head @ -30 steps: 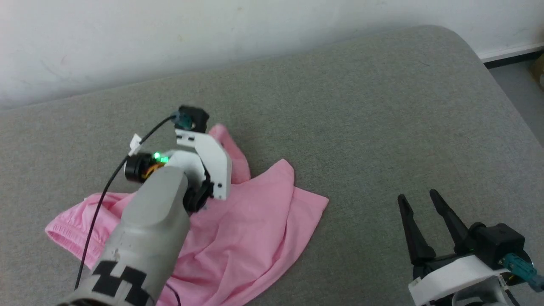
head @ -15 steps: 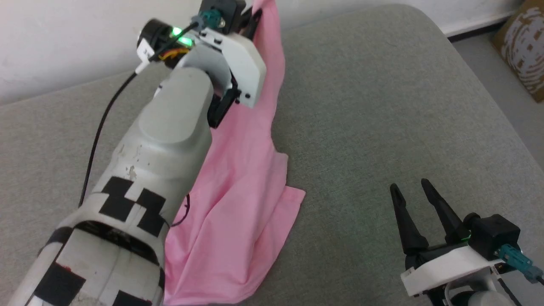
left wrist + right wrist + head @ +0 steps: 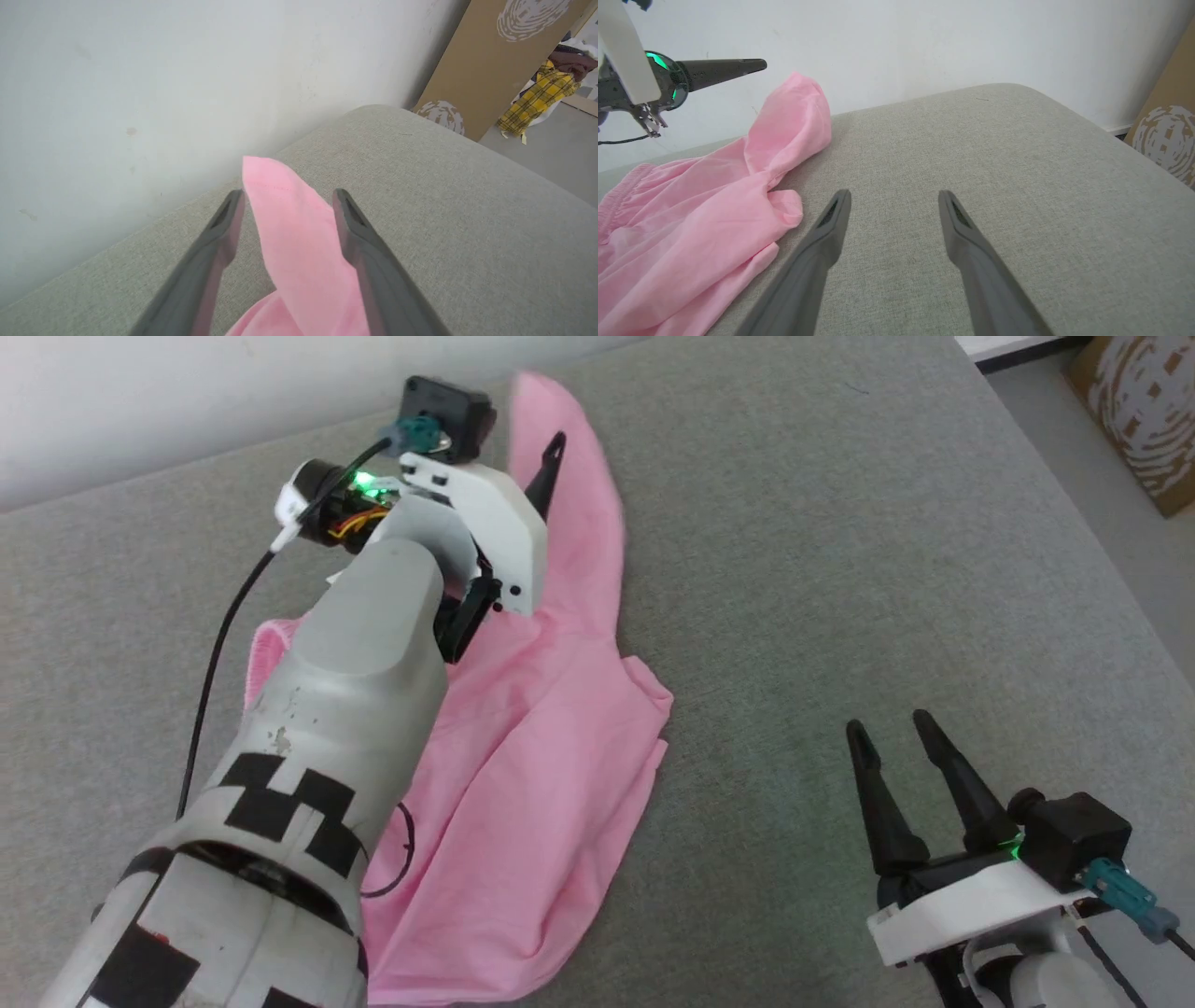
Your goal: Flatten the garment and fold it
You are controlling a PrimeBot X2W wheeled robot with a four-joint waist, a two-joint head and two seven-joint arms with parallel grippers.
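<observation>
The garment (image 3: pixel 523 756), pink shorts, lies rumpled on the grey cushioned surface (image 3: pixel 794 569), one leg stretched toward the wall. Its gathered waistband (image 3: pixel 621 191) shows at the left of the right wrist view. My left gripper (image 3: pixel 537 448) hovers over the far end of that leg, open. In the left wrist view the pink fabric (image 3: pixel 294 242) rises loose between the spread fingers (image 3: pixel 219 233), and neither one pinches it. My right gripper (image 3: pixel 888 722) stands open at the lower right, apart from the cloth, with nothing between its fingers (image 3: pixel 822 242).
A white wall (image 3: pixel 140 401) runs along the far edge of the surface. A brown cardboard box (image 3: pixel 1139 420) stands on the floor past the right edge, with a yellow plaid cloth (image 3: pixel 537 98) beyond it. Bare grey surface lies between the garment and my right gripper.
The camera shifted. My left arm raised one leg of the garment high and carried it toward the wall, then opened; the fabric is only now dropping. The right gripper kept still.
</observation>
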